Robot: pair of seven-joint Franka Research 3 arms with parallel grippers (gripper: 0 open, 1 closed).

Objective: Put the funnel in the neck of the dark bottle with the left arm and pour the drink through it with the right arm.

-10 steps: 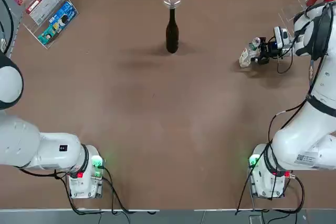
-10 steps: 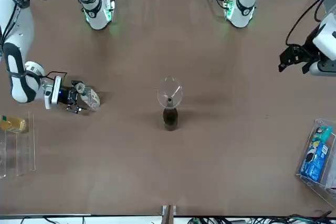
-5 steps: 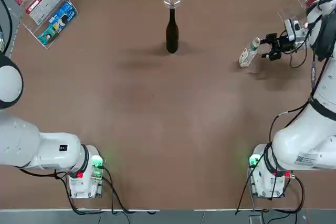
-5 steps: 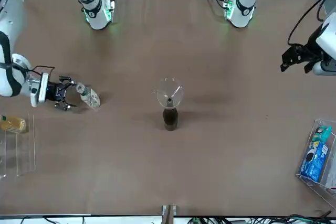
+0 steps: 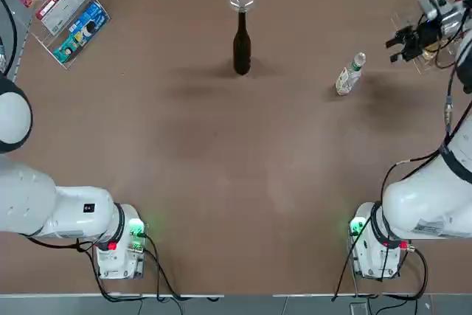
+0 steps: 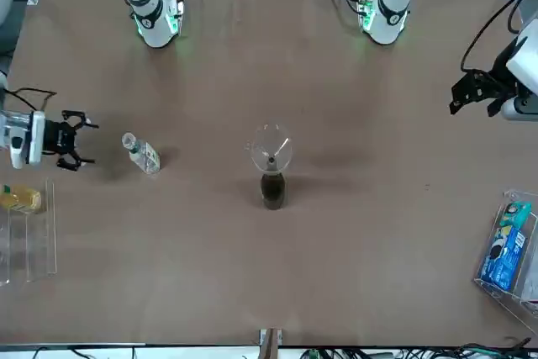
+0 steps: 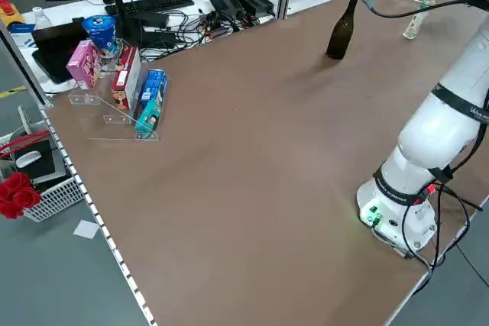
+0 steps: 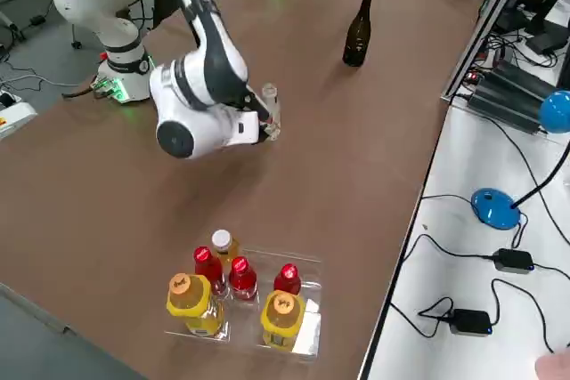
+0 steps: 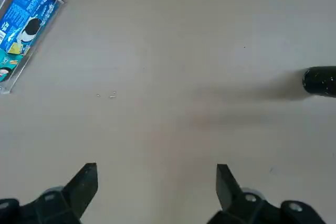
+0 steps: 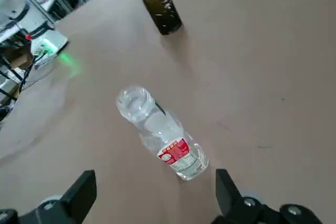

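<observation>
The left tool [image 6: 472, 94] hangs over its own side of the desk [image 5: 221, 167], fingers spread and holding nothing, well away from everything in the job. Further out on the other side, the right tool [image 5: 404, 40] sits near the desk's right edge, fingers apart and empty, just beside a clear tray [image 8: 267, 309] of red and yellow bottles. The drink [image 5: 349, 75] stands on the desk by itself, upright with a slight lean, a short way from that tool toward the middle; nothing touches it. From the right wrist view the drink [image 10: 160, 132] sits ahead of the spread fingers [image 10: 79, 192], clear of both, with a red-and-white patch showing on its label. Beyond it, toward the far edge and about midway across, the dark bottle [image 5: 241, 46] stands upright, well apart from both tools. The funnel [image 6: 271, 150] sits in its neck, wide mouth up. Off in the far left corner lies a clear holder with coloured packets [image 5: 70, 23].
</observation>
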